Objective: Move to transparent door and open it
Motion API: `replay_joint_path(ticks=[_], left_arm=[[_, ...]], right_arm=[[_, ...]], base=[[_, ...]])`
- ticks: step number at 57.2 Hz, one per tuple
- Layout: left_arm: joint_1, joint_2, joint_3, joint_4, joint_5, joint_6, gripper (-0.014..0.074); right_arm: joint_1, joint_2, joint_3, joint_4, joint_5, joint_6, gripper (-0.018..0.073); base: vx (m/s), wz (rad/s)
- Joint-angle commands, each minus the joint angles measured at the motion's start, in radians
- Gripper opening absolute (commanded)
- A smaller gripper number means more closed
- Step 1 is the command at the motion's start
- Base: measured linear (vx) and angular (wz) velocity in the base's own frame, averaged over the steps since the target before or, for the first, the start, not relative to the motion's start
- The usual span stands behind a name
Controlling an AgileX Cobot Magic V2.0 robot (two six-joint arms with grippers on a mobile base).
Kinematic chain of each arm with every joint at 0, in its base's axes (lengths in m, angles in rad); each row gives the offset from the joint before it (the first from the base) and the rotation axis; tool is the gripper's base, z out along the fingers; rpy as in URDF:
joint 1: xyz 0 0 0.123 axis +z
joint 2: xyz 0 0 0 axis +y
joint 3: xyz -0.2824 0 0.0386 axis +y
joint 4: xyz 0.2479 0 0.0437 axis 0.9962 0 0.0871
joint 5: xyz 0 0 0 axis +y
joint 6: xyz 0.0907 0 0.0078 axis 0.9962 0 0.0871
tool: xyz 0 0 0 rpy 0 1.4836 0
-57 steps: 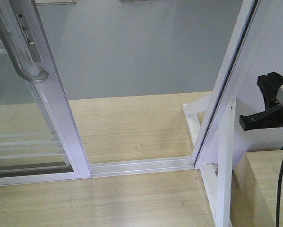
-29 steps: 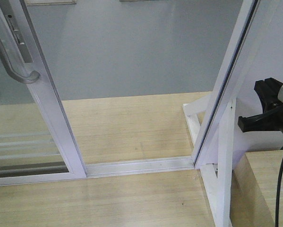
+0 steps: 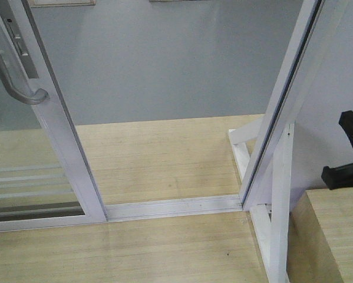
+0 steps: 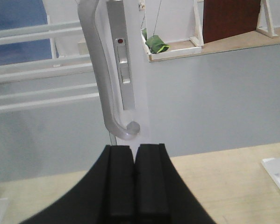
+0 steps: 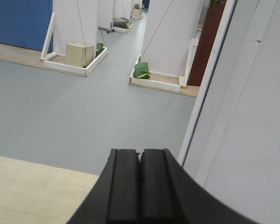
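The transparent door (image 3: 58,130) stands slid well aside, leaving a wide gap to the frame post (image 3: 288,106); opening appears largely done. The left gripper (image 4: 134,182), jaws pressed together, sits back from the handle (image 4: 104,79); the right gripper (image 5: 140,186) is likewise closed on nothing.

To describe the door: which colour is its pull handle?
Light grey, on the white-framed transparent door; the pull handle shows best in the left wrist view.

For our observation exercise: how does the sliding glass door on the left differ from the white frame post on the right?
The transparent door carries a grey pull handle; the frame post has none. The door holds glass with thin white bars; the post shows no glass. The door leans left in the front view, the post right. Both are glossy white.
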Motion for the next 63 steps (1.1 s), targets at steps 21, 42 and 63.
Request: replay_joint_path(ticks=[21, 42, 63], left_arm=[[-0.006, -0.224, 0.073, -0.069, 0.009, 0.004, -0.0006], [-0.006, -0.225, 0.077, -0.067, 0.061, 0.003, -0.0006], [-0.006, -0.225, 0.077, -0.067, 0.061, 0.003, -0.0006]], right_arm=[[-0.007, -0.264, -0.026, -0.009, 0.176, -0.003, -0.0006], [-0.007, -0.264, -0.026, -0.009, 0.198, 0.000, -0.0004], [-0.007, -0.264, -0.026, -0.009, 0.198, 0.000, -0.0004]], base=[[0.00, 0.00], [0.00, 0.00], [0.00, 0.00]])
